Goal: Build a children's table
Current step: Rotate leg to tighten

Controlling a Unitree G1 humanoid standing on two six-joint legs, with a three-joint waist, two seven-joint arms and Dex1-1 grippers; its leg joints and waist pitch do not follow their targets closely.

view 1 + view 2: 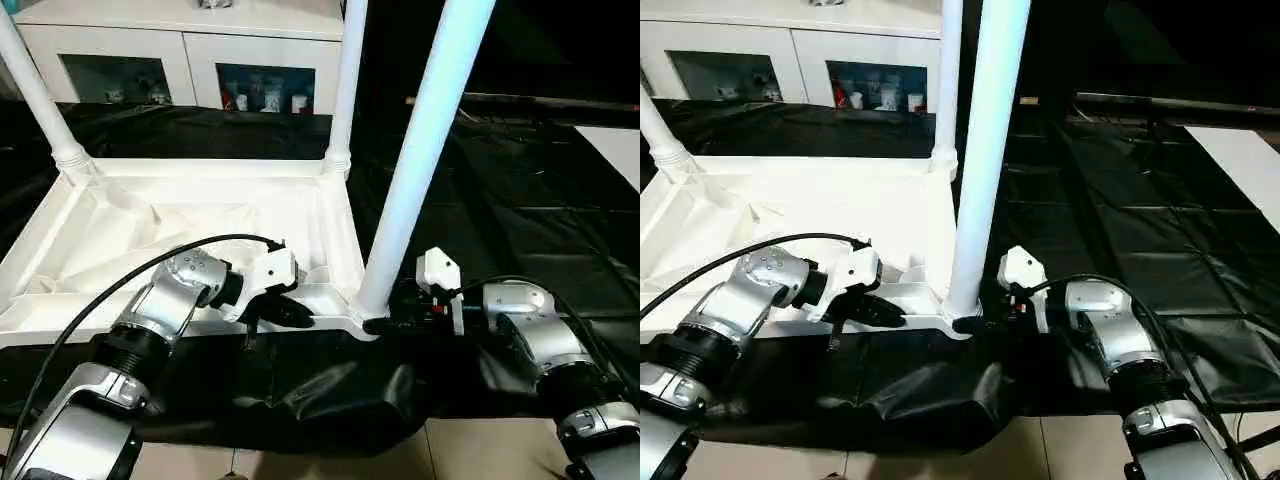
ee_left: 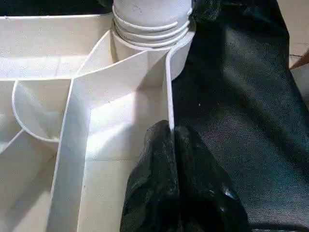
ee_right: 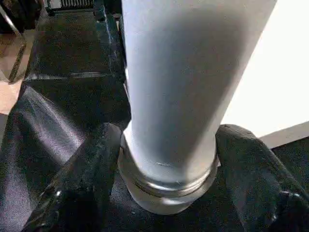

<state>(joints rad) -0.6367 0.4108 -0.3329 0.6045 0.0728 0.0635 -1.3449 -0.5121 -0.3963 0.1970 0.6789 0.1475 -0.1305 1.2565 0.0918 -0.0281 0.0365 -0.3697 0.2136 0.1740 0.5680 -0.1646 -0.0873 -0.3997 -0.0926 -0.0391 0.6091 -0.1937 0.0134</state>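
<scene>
My left tool (image 1: 285, 312) is clenched on the near rim of the children's table (image 1: 200, 225), which lies upside down across the centre and left of the frame on a black sheet (image 1: 500, 200), its ribbed underside facing up. The wrist view shows both black fingers (image 2: 164, 183) pinching the thin white wall just beside a corner socket. Three legs stand in their sockets: one at upper left (image 1: 40, 100), one at upper centre (image 1: 345, 85), and the nearest leg (image 1: 425, 150) rising from the near right corner, lower centre of the frame. My right tool (image 1: 392, 318) brackets the base of that nearest leg; in its wrist view the two fingers (image 3: 87, 174) flank the collar, and whether they press on it I cannot tell. A white cabinet (image 1: 190, 50) with glass doors runs along the top of the frame.
</scene>
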